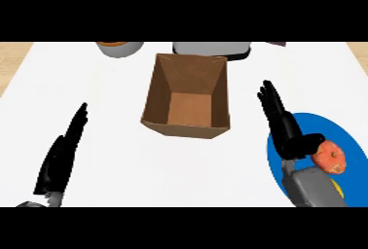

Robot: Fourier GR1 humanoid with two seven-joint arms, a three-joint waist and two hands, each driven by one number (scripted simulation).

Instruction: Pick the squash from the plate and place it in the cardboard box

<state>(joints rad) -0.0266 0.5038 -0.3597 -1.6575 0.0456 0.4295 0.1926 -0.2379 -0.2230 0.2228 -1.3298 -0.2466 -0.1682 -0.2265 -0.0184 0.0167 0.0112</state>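
Orange and round, the squash [331, 156] lay on the blue plate [343, 135] at about four o'clock on the white worktop [108, 121], near the view's right edge. The right robot hand [286, 130] stretched over the plate's left rim, fingers straight and pointing toward twelve o'clock, released; its thumb reached toward the squash and ended just beside it, though whether it touched could not be told. The grey right forearm [313, 187] covered the plate's lower part.

At the centre stood the cardboard box [164, 92], open at the top, its brown floor bare, well apart from the plate.

At eight o'clock the left robot hand [63, 151] was held edge-on above the worktop, fingers straight and released, grasping nothing.

At twelve o'clock, cut by the view's edge, sat a grey bowl [120, 48] with orange contents and a grey appliance [212, 48].
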